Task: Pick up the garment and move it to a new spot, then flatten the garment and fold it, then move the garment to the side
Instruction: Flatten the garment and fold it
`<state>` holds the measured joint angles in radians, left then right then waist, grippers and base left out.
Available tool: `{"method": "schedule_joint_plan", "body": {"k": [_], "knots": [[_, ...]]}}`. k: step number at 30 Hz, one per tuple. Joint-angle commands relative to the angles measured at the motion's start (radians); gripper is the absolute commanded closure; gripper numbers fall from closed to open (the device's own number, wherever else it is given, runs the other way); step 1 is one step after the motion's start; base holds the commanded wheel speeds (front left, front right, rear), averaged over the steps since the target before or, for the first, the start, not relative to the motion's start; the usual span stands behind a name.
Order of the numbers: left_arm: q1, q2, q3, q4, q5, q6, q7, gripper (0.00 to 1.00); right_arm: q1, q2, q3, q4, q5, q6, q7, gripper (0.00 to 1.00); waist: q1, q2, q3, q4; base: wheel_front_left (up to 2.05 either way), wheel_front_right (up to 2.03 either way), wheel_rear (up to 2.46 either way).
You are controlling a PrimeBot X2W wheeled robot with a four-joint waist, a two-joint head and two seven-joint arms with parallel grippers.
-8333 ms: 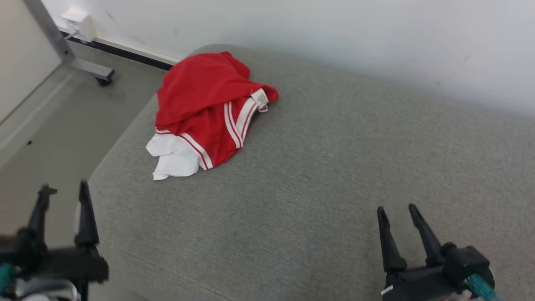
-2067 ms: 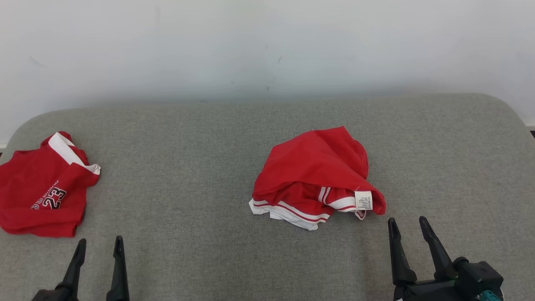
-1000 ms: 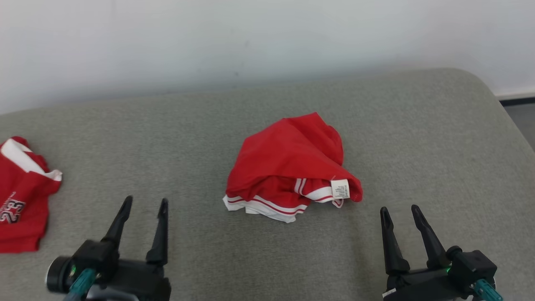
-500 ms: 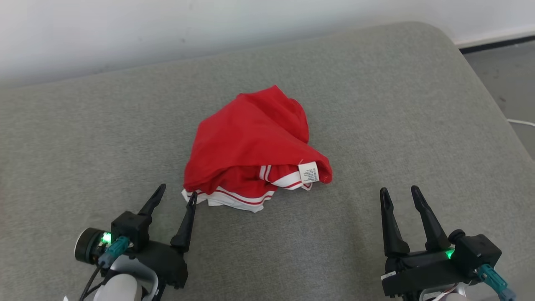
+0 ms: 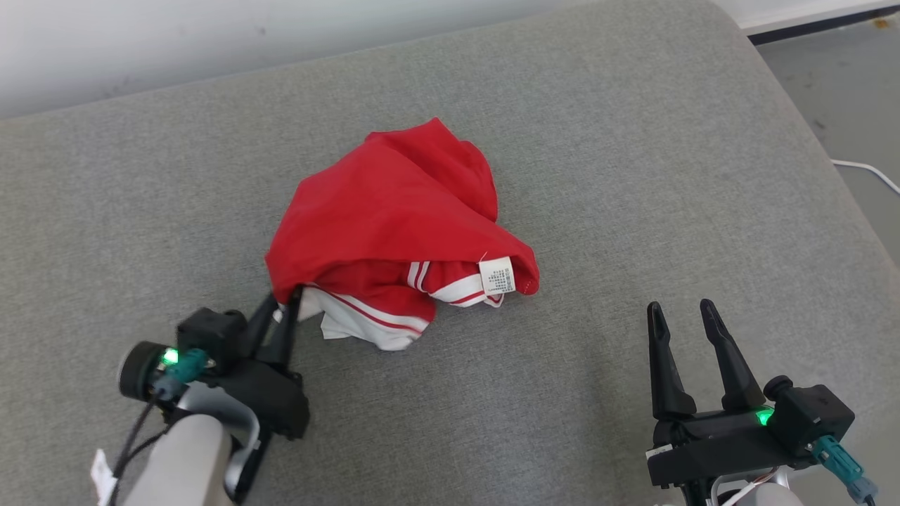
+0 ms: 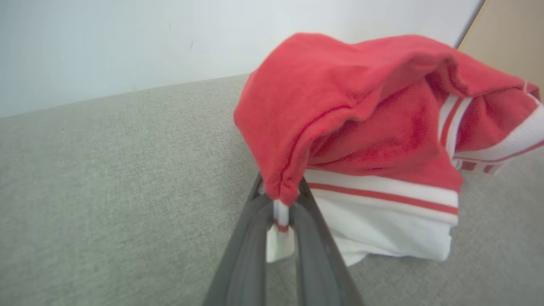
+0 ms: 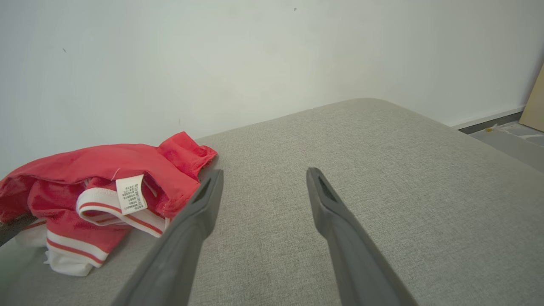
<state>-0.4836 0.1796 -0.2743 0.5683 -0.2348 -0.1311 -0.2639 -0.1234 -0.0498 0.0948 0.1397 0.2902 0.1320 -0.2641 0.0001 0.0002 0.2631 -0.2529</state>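
Two grippers and one garment share the grey cushion. Closest in, the left gripper is drawn narrow, pinching the white, red-striped hem at the near left corner of the garment. In the left wrist view a strip of that hem runs down between the two fingers, while a red fold drapes over their tips and hides them, so the depth of the bite is hard to judge. The right gripper is spread wide with nothing between its fingers, poised over bare cushion. The garment lies ahead of it and off to its left, apart from both fingertips.

The garment is one crumpled red heap with white bands, bunched so that its cut cannot be made out. One white care label sticks out on the side nearest the right gripper; its print is too small to read. Both forearms are cut off by the lower edge of the head view.

Farther out, past the heap, runs the pale wall. Beyond and right of the right gripper lies grey floor with one white cable.
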Motion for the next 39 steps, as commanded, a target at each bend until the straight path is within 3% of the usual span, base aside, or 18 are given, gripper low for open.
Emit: {"method": "schedule_joint_plan", "body": {"k": [1, 6, 12, 21, 26, 31, 39], "knots": [[-0.009, 0.013, 0.014, -0.009, -0.002, 0.002, -0.001, 1.00, -0.002, -0.001, -0.002, -0.001, -0.001, -0.003, -0.001, 0.00, -0.0001, -0.0002, -0.009, 0.013, 0.00, 0.00, 0.00], [-0.023, 0.050, 0.088, -0.074, 0.011, 0.008, -0.001, 1.00, 0.005, -0.001, 0.000, 0.006, 0.006, -0.003, 0.000, 0.00, -0.0001, -0.0002, -0.036, 0.047, 0.00, 0.00, 0.00], [-0.050, 0.132, 0.158, -0.175, 0.046, 0.020, -0.001, 1.00, 0.018, -0.001, 0.002, 0.018, 0.015, -0.003, -0.001, 0.00, -0.0001, -0.0002, -0.075, 0.085, 0.00, 0.00, 0.00], [-0.098, 0.238, 0.183, -0.346, 0.079, 0.025, 0.034, 1.00, 0.041, -0.001, 0.003, 0.028, 0.022, -0.003, -0.001, 0.00, -0.0001, -0.0002, -0.121, 0.110, 0.00, 0.00, 0.00], [-0.075, 0.219, 0.148, -0.427, 0.082, 0.022, 0.061, 1.00, 0.041, -0.001, 0.010, 0.030, 0.026, -0.003, -0.001, 0.00, -0.0001, -0.0002, -0.125, 0.105, 0.00, 0.00, 0.00], [-0.014, 0.146, 0.031, -0.477, 0.080, 0.016, 0.086, 1.00, 0.041, -0.001, 0.013, 0.026, 0.023, -0.003, -0.001, 0.00, -0.0001, -0.0002, -0.116, 0.092, 0.00, 0.00, 0.00], [0.054, 0.005, -0.235, -0.334, 0.069, 0.002, 0.058, 1.00, 0.014, -0.001, 0.020, 0.028, 0.016, -0.003, -0.001, 0.00, -0.0001, -0.0002, -0.090, 0.056, 0.00, 0.00, 0.00]]}}
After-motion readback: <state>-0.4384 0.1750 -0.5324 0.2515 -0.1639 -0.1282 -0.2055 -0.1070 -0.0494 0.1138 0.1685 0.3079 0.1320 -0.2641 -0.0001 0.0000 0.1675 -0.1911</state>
